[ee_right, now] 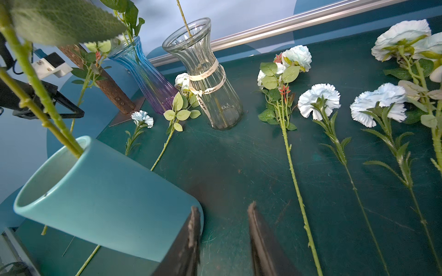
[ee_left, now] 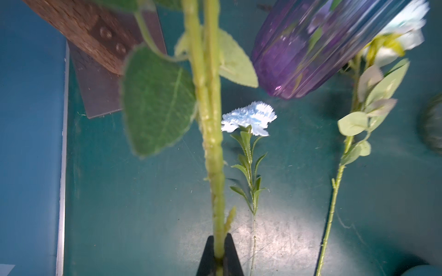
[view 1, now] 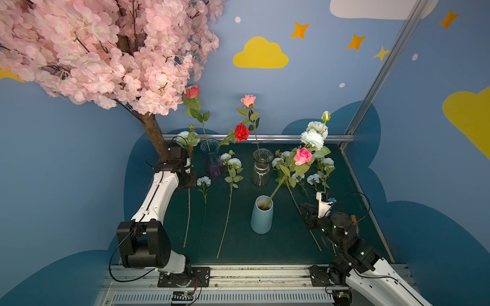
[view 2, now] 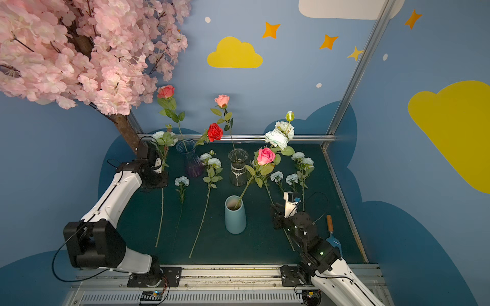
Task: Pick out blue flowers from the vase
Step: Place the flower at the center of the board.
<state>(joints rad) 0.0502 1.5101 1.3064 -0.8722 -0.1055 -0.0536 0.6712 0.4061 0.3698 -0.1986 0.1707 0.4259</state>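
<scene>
My left gripper (view 1: 188, 185) (ee_left: 218, 253) is shut on the thick green stem of a blue flower (view 1: 187, 138), whose pale bloom is raised beside the tree trunk. Other blue flowers lie on the green table (view 1: 246, 246): a single one (view 1: 203, 181) (ee_left: 250, 117), a cluster (view 1: 233, 162), and several to the right (view 1: 313, 178) (ee_right: 319, 100). The teal vase (view 1: 262, 215) (ee_right: 102, 198) holds a pink rose (view 1: 302, 156) and a tall blue cluster (view 1: 313, 138). My right gripper (view 1: 305, 209) (ee_right: 223, 211) is open and empty, low beside the vase.
A purple glass vase (view 1: 212, 159) with two red roses and a clear vase (view 1: 262, 167) with a coral rose stand at the back. The pink blossom tree's trunk (view 1: 156, 137) rises at the back left. A trowel (view 2: 330, 225) lies at the right edge.
</scene>
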